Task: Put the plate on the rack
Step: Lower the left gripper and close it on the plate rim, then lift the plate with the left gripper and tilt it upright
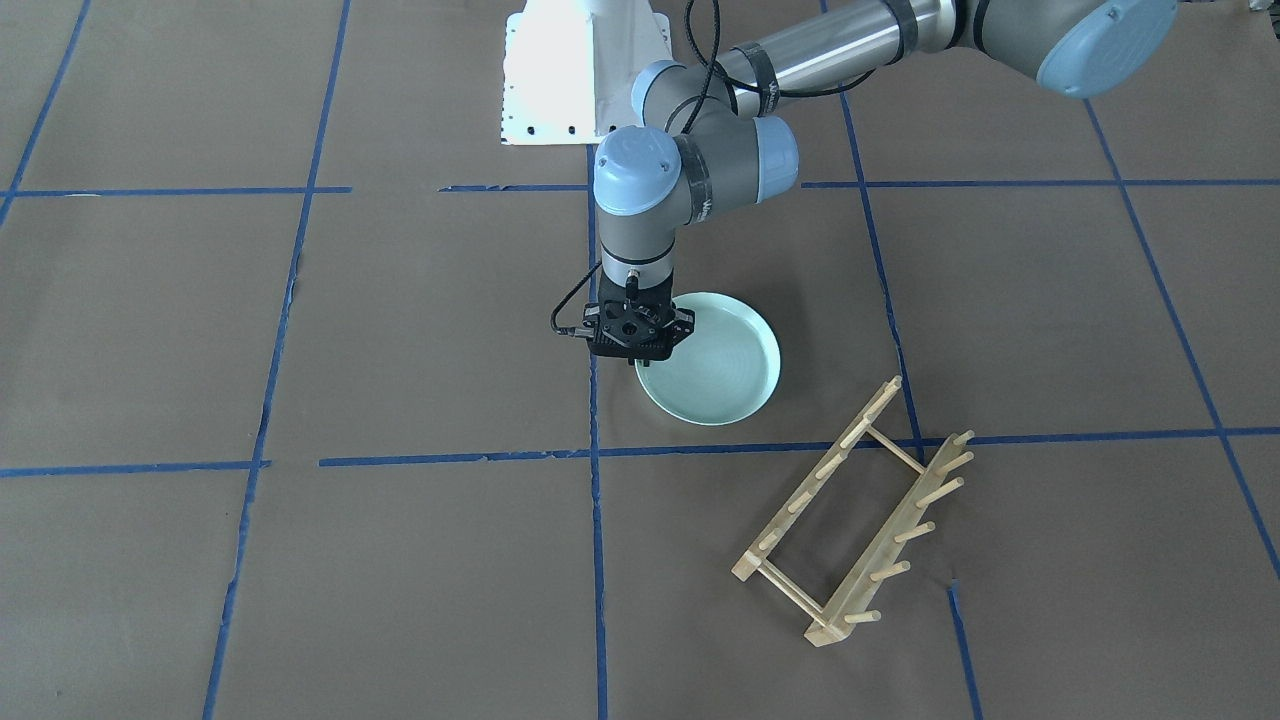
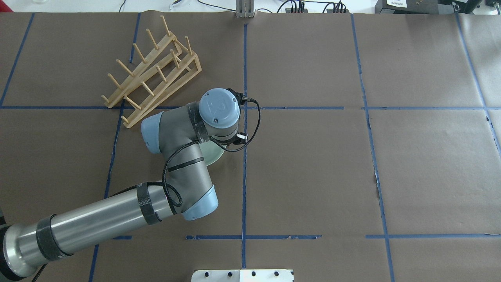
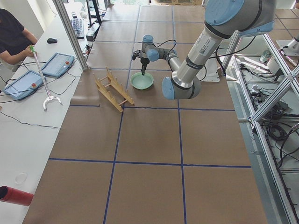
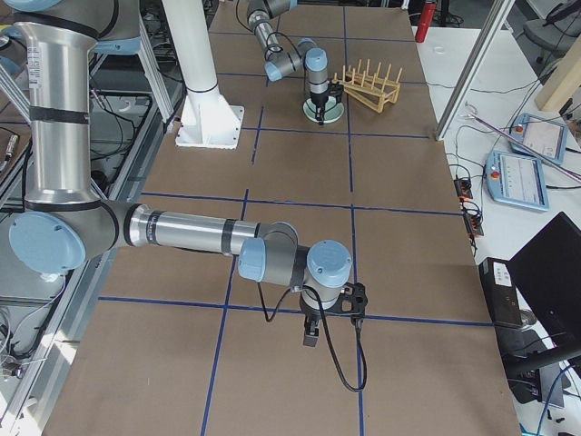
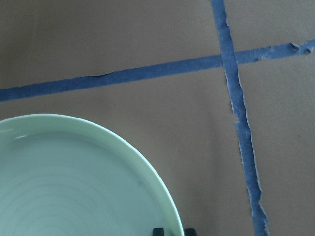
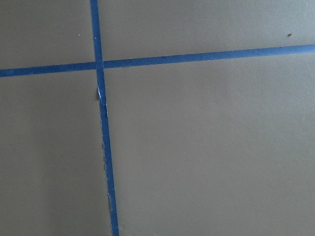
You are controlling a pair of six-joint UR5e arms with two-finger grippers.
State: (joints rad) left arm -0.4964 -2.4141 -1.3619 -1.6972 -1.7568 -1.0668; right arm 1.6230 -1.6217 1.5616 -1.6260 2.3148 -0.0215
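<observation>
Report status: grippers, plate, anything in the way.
Left gripper astride plate rim, grip unconfirmed; right gripper parked far off, state unclear. Plate flat on table. Rack empty, apart from plate; nothing seen between them.

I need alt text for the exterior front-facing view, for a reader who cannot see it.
The left gripper reaches down to the rim of a pale green plate lying flat on a brown, blue-taped table. A wooden peg rack stands apart, nearer the camera.
</observation>
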